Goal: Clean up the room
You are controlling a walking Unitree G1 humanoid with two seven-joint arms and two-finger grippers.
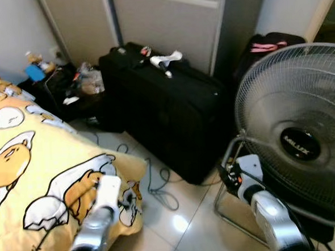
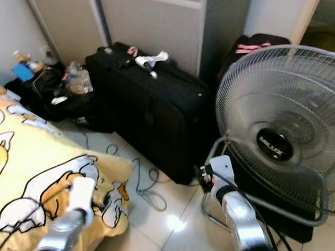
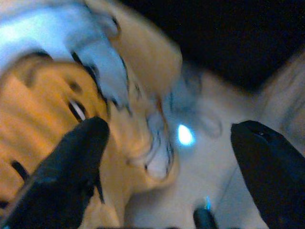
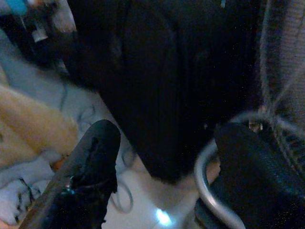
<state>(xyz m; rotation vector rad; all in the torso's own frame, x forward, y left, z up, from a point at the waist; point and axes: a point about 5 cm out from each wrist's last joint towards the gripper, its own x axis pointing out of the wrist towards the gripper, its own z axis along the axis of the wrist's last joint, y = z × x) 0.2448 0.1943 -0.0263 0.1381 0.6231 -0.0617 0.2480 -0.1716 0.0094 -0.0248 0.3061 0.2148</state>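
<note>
Clearly, both grippers were empty. In the left wrist view the left gripper (image 3: 167,157) had its two black fingers (image 3: 62,167) spread wide apart, with nothing between them and nothing touched; beyond them lay the corner of the yellow blanket (image 3: 43,109) and the shiny tiled floor (image 3: 209,143). The right gripper (image 4: 162,176) likewise held its fingers (image 4: 86,176) wide apart and bare, pointing toward the black suitcase (image 4: 162,71) and the fan's metal stand (image 4: 205,181).

From the head, the left arm (image 1: 96,221) reached forward low over the edge of the bed, above the cartoon-printed yellow blanket (image 1: 45,173). The right arm (image 1: 269,210) stretched forward just beside the base of the standing fan (image 1: 296,129), whose round wire cage stood on the robot's right.

The black suitcase (image 1: 166,108) lay on the floor against the wall panels, between bed and fan. A white item (image 1: 166,60) rested on top of it, with a small red-and-white thing beside it, too small to tell. Left of the suitcase sat a heap of clutter (image 1: 77,85): dark bags, clear plastic, and a blue object (image 1: 34,72) near the wall. A thin cable (image 1: 157,186) looped over the tiles in front of the suitcase. A dark bag with a pink strap (image 1: 270,45) stood behind the fan.
</note>
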